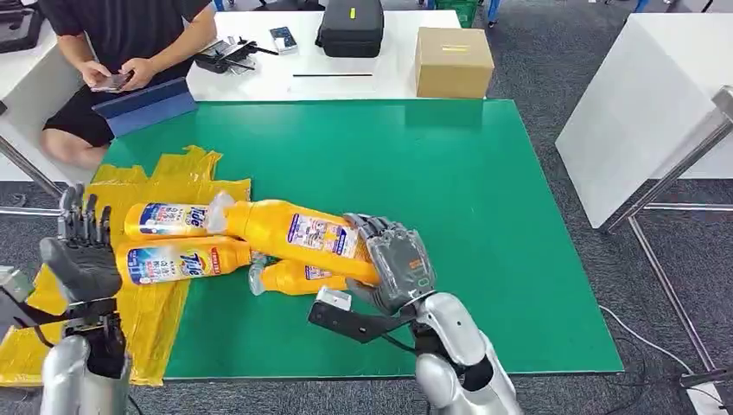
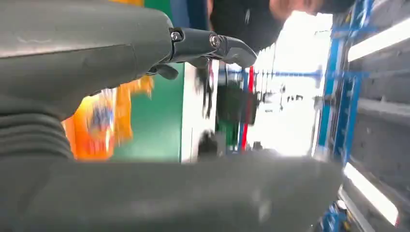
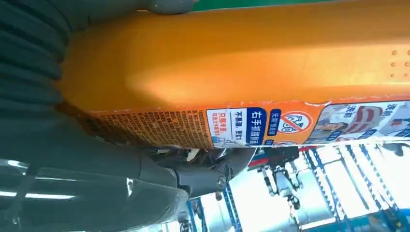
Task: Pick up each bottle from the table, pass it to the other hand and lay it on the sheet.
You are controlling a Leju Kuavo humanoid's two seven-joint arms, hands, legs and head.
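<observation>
**Handover pending: bottle up in right hand**

We've got the right hand (image 1: 398, 264) wrapped round the base of the orange detergent bottle (image 1: 298, 233), cap end aimed at the yellow sheet (image 1: 164, 303). Left hand (image 1: 82, 259) waits over the sheet, fingers spread, nothing in it. Two bottles (image 1: 177, 238) already lie there, a fourth bottle (image 1: 298, 278) is on the green mat (image 1: 449, 173). We'd bring the neck into the left palm and confirm its grip before the right lets go.

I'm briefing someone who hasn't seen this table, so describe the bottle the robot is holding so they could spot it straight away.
Start at the green table and find the crumpled yellow sheet on its left edge. Just right of the sheet, the right hand grips an orange detergent bottle by its base. Unlike the two bottles lying on the sheet and the one on the green beneath it, this one is lifted, cap pointing toward the sheet.
</observation>
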